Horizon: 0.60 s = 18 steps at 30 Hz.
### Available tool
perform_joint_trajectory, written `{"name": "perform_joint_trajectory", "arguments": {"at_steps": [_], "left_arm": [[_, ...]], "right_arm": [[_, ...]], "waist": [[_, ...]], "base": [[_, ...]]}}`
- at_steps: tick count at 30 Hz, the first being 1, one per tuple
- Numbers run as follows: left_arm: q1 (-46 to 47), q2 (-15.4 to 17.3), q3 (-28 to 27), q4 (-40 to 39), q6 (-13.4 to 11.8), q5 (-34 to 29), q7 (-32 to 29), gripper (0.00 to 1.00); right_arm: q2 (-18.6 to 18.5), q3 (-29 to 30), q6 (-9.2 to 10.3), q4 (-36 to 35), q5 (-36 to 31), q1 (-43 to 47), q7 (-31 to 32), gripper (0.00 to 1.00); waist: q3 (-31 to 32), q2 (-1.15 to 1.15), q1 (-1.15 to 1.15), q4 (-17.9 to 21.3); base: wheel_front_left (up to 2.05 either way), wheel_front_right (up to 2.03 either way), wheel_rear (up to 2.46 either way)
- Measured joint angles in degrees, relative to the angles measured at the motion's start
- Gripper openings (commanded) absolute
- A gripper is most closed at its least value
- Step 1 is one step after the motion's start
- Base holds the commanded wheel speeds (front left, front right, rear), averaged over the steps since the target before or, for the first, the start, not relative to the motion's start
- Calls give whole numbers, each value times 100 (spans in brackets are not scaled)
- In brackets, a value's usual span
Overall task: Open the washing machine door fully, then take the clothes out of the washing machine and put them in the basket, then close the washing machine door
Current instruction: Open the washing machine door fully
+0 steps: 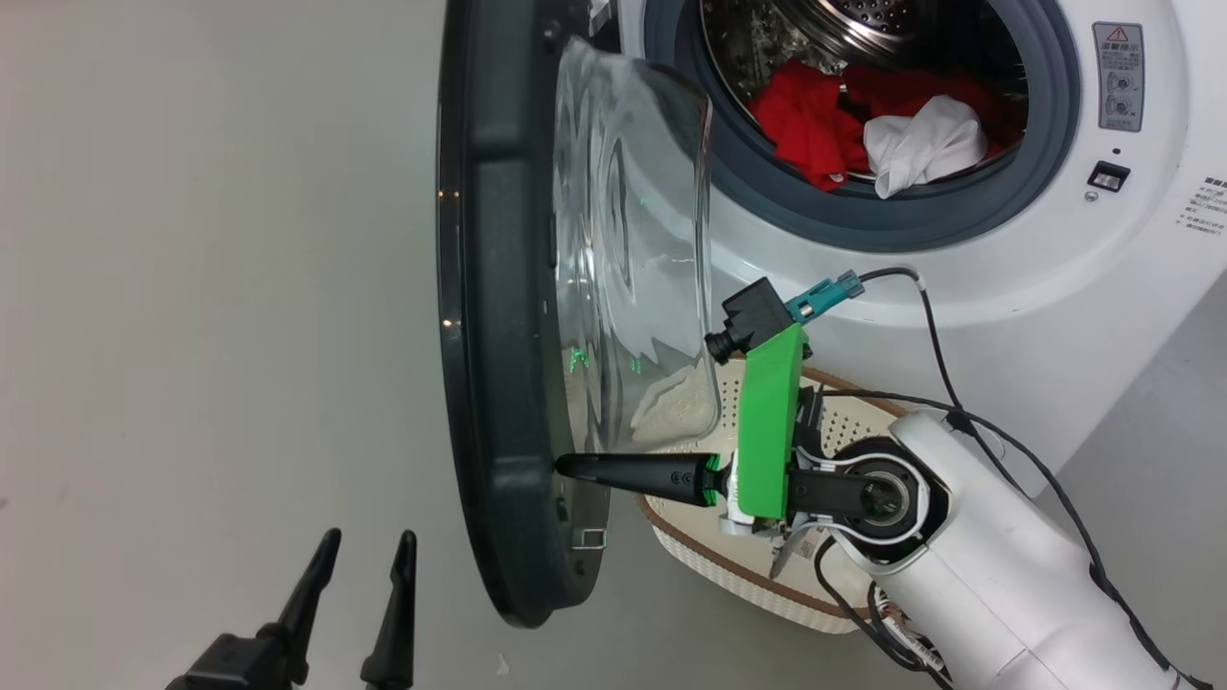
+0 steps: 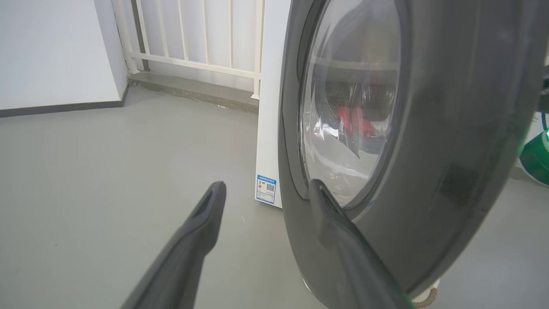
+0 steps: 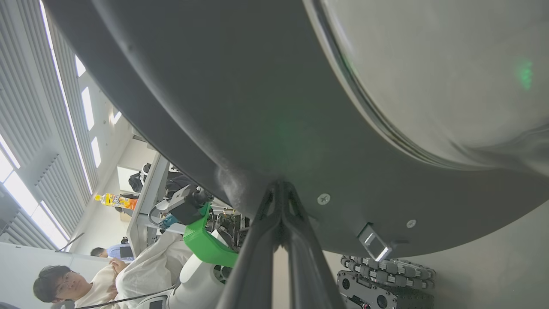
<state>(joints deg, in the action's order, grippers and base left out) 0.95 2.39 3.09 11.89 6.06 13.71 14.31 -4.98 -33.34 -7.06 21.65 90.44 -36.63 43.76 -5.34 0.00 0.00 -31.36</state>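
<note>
The washing machine door [image 1: 498, 316] stands swung out edge-on, its glass bowl [image 1: 633, 259] bulging toward the washing machine [image 1: 959, 268]. My right gripper [image 1: 566, 467] is shut, its tips pressed against the door's inner black rim [image 3: 266, 141] near the latch [image 3: 374, 246]. My left gripper [image 1: 369, 551] is open at the lower left, on the door's outer side [image 2: 450, 128], holding nothing. The clothes [image 1: 815, 120], red with a white piece [image 1: 925, 144], lie in the drum. The basket [image 1: 729, 565] sits on the floor under the door and my right arm.
A white railing [image 2: 193, 60] and a wall stand beyond the machine. Cables [image 1: 959, 383] trail from my right wrist. A person [image 3: 64, 283] sits behind the robot, near a desk with a bottle [image 3: 113, 199]. Grey floor [image 1: 192, 287] spreads left of the door.
</note>
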Motion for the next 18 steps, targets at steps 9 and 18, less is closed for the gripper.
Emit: {"name": "perform_joint_trajectory", "arguments": {"at_steps": [9,18], "left_arm": [[-3,0,-37,-1,-1,0,0,100],[-2,1,2,126,9,-3,0,100]], "right_arm": [[7,-69,0,12,25,-13,-59,38],[-152,-20,0,-24,-94,224,-381,100]], "waist": [[16,0,0,8],[90,0,0,54]], "base": [[0,0,0],[0,0,0]]}}
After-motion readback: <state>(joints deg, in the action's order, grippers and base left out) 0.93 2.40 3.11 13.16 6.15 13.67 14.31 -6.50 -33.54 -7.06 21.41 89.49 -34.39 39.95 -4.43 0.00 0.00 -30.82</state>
